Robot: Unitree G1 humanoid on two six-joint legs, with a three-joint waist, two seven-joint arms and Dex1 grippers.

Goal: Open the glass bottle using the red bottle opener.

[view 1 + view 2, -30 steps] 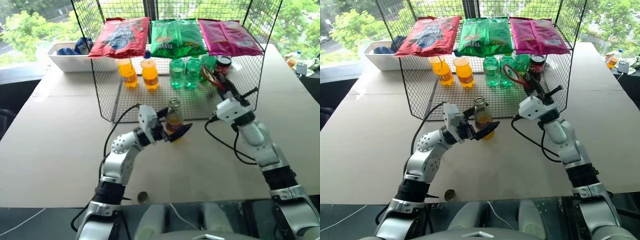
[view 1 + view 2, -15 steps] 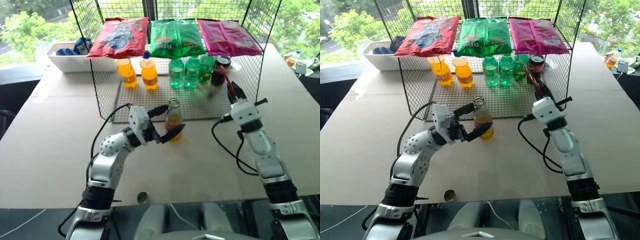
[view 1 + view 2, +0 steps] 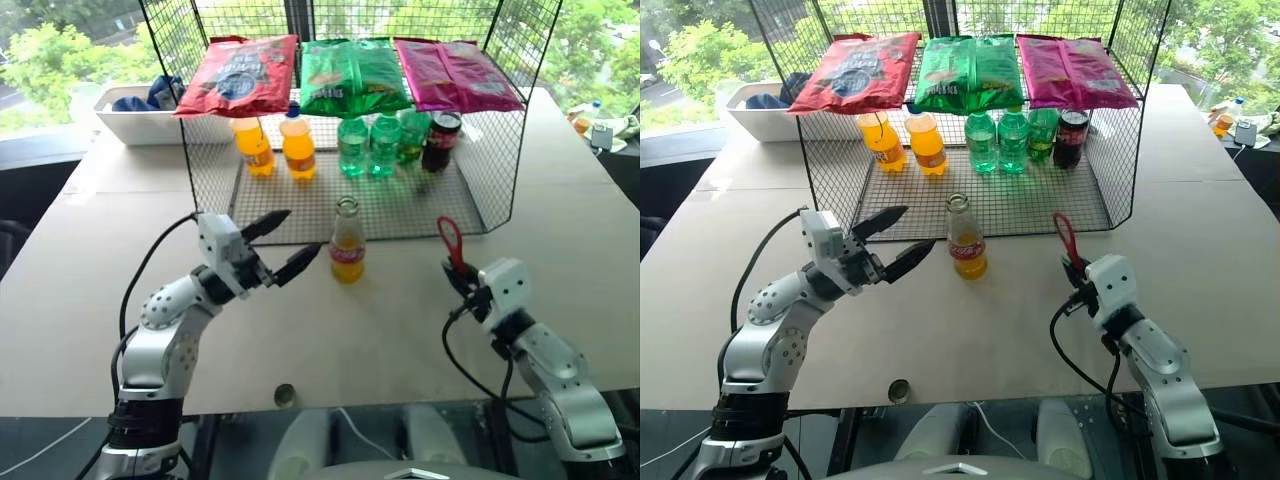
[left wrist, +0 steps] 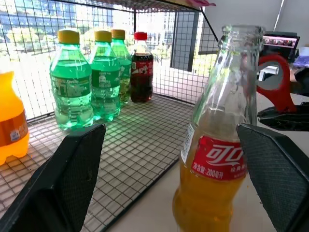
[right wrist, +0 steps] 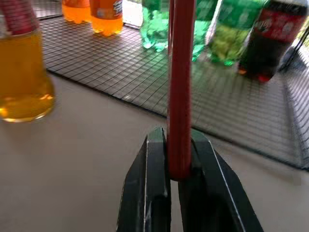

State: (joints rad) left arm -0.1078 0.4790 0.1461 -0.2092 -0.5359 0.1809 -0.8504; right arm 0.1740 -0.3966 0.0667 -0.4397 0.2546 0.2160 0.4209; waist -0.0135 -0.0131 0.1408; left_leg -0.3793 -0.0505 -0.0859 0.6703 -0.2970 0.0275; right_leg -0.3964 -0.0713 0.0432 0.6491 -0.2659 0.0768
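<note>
Your glass bottle (image 3: 347,243) stands upright on the table (image 3: 90,300) just in front of the wire rack (image 3: 480,170); its mouth looks bare, probably already uncapped. Your left gripper (image 3: 282,245) sits just beside it, jaws wide apart and holding nothing. Your right gripper (image 3: 462,283), well apart, is clamped on the red bottle opener (image 3: 449,240), ring up, clear of the neck.

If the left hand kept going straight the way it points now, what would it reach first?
Most likely the slim clear glass bottle of orange drink, standing just ahead between the open left hand fingers; depth is hard to judge.
</note>
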